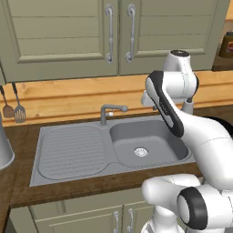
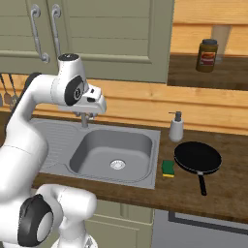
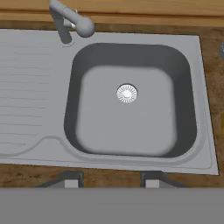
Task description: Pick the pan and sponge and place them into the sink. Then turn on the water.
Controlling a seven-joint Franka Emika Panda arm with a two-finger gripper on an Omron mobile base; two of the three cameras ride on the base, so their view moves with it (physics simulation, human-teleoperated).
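The black pan (image 2: 197, 157) lies on the wooden counter right of the sink (image 2: 153, 160), its thin handle pointing toward the front edge. The yellow and green sponge (image 2: 168, 168) rests between the pan and the sink's right rim. The basin of the sink (image 3: 39, 87) holds nothing but its round drain (image 3: 127, 93). No water falls from the grey faucet (image 3: 70, 22). My gripper (image 3: 111, 180) hovers above the basin's near side, open, with nothing between its fingertips (image 3: 72, 179). My hand (image 2: 92, 104) hangs high over the sink (image 1: 68, 150), well left of the pan.
A white soap dispenser (image 2: 176, 127) stands behind the pan by the wall. A jar (image 2: 207, 55) sits on a shelf above it. Utensils (image 1: 13, 109) hang on the wall left of the ribbed drainboard, and a grey vessel (image 1: 4, 145) stands at the far left. Cabinet doors hang overhead.
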